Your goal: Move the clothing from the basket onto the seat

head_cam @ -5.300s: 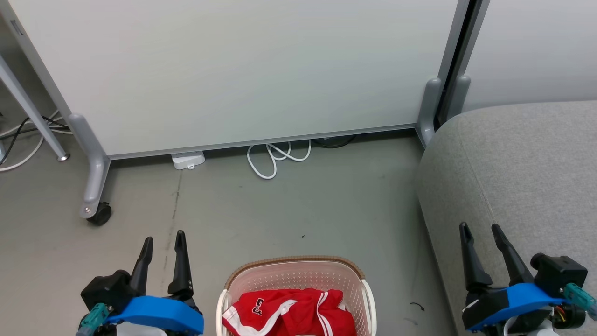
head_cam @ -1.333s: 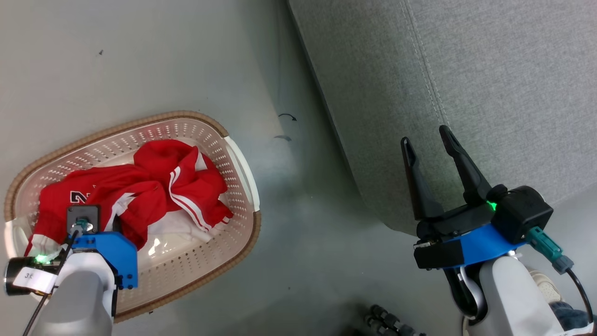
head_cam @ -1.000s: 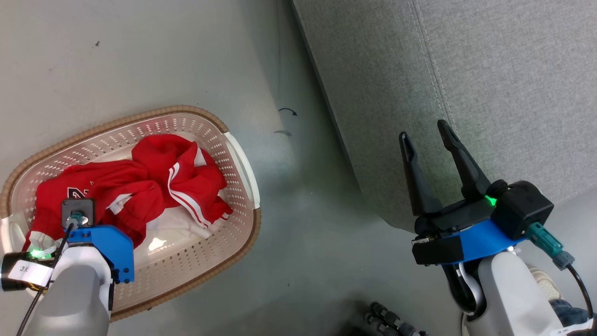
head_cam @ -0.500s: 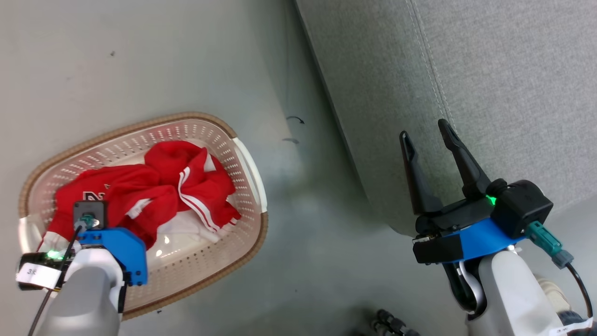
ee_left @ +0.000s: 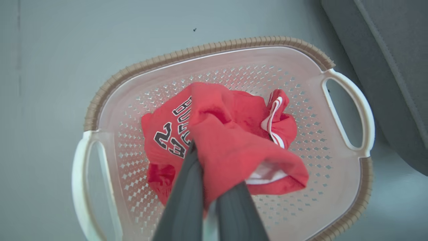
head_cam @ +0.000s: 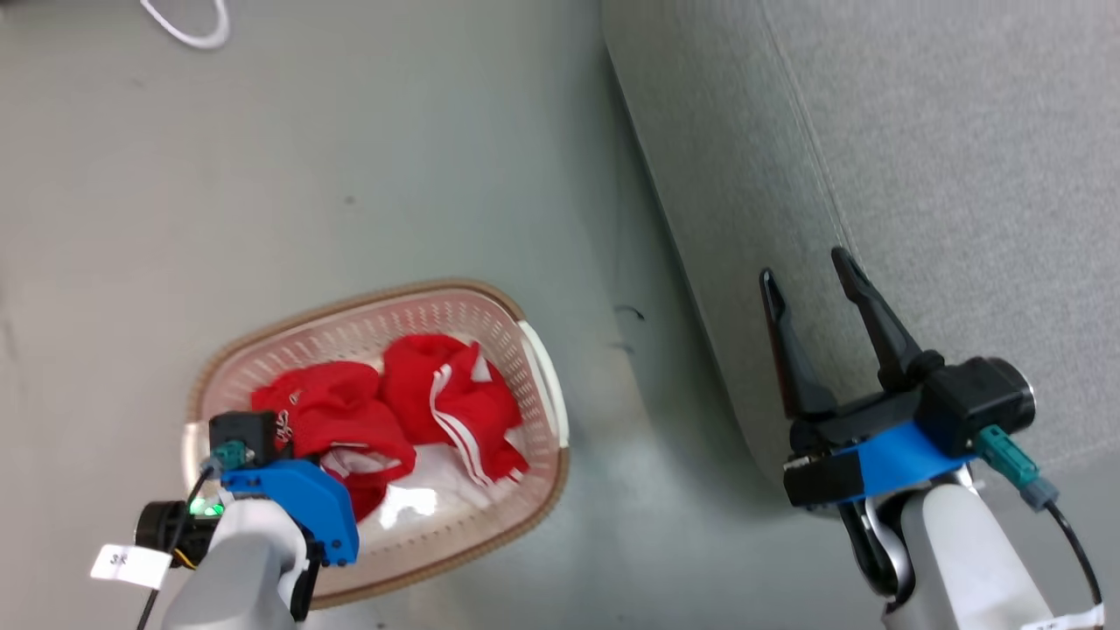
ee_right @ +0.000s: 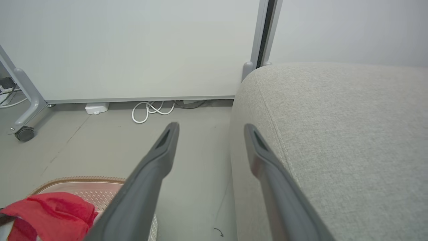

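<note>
The clothing (head_cam: 442, 394), bright red with white stripes, lies bunched in the cream basket (head_cam: 350, 302) on the floor at lower left. My left gripper (ee_left: 207, 167) points down over the basket (ee_left: 207, 50), shut on a fold of the clothing (ee_left: 230, 134), which is drawn up towards it. Its blue wrist mount (head_cam: 293, 503) hides the fingers in the head view. My right gripper (head_cam: 809, 276) stands open and holds nothing, against the front edge of the grey seat (head_cam: 919, 175). In the right wrist view, the right gripper (ee_right: 210, 127) frames the floor beside the seat (ee_right: 334, 134).
Grey floor separates the basket from the seat (ee_left: 384, 50). Beyond them stands a pale panel (ee_right: 133, 50) on a castor (ee_right: 23, 133), with a white cable (ee_right: 150, 110) and a small white box (ee_right: 97, 107) at its foot. Part of a cable loop (head_cam: 188, 26) lies top left.
The head camera has swung, shifting the whole picture. The left gripper has pulled the red clothing up into a tighter bunch. The right gripper has stayed open but moved lower.
</note>
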Available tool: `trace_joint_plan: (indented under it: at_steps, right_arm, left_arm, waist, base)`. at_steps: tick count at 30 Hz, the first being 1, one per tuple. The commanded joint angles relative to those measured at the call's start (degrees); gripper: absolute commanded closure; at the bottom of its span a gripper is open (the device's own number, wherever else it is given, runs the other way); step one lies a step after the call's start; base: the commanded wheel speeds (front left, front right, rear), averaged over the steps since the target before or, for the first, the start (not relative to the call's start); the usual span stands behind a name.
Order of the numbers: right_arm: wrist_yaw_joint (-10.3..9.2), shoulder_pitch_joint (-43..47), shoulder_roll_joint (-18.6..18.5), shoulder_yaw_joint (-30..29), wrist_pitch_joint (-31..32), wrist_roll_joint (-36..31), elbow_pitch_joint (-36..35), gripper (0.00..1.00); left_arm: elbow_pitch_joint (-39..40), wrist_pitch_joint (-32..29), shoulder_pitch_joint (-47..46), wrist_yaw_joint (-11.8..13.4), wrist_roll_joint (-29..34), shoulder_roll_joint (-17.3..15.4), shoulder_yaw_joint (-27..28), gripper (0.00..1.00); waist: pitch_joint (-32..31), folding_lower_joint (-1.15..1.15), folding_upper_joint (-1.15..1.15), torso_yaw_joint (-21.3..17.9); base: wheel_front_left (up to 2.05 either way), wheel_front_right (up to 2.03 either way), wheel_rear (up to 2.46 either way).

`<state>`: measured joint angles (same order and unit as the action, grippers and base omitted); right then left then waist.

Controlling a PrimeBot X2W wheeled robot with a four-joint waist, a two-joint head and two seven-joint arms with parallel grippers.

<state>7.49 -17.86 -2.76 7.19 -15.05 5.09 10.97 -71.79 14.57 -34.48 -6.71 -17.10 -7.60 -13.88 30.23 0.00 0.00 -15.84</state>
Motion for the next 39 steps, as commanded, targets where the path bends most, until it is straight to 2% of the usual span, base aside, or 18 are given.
trace_joint_plan:
  at_steps: [1, 8, 17, 27, 34, 39]
  right_arm:
    - [0.01, 1.07, -0.21, -0.34, -0.19, -0.38, 0.42, 0.0]
    - [0.02, 3.99, -0.23, -1.84, -0.18, -1.63, 2.68, 0.0]
    - [0.02, 8.13, -0.2, -3.28, 0.1, -2.72, 4.83, 0.0]
    - [0.01, 11.06, -0.22, -3.26, 1.66, -3.07, 4.06, 0.0]
    - [0.02, 12.27, -0.21, -2.91, 2.44, -3.51, 3.34, 0.0]
    - [0.02, 12.53, -0.2, -2.45, 3.15, -3.67, 2.62, 0.0]
  left_arm:
    - [0.51, 0.4, 0.87, -0.34, -0.43, 0.19, -0.25, 1.0]
    - [3.71, 0.65, 3.31, -0.77, -1.73, 2.38, -2.2, 1.0]
    - [13.1, 0.32, 5.41, -0.76, -6.69, 4.24, -11.61, 1.0]
    - [26.51, -3.67, 0.99, -0.76, -12.7, 4.26, -20.95, 1.0]
    - [33.23, -5.78, -3.54, -0.77, -15.69, 4.44, -24.16, 1.0]
    - [35.09, -6.67, -6.92, -0.77, -15.98, 4.53, -25.35, 1.0]
  waist:
    - [-4.75, 0.0, 0.0, 3.29]
    - [-12.91, 0.0, 0.0, 7.13]
    - [-21.39, 0.0, 0.0, 10.34]
    - [-25.54, 0.0, 0.0, 12.12]
    - [-26.78, 0.0, 0.0, 12.12]
    - [-26.85, 0.0, 0.0, 11.89]
  base:
    - [0.0, 0.0, 0.0]
    - [0.0, 0.0, 0.0]
    - [0.0, 0.0, 0.0]
    - [0.0, 0.0, 0.0]
    - [0.0, 0.0, 0.0]
    - [0.0, 0.0, 0.0]
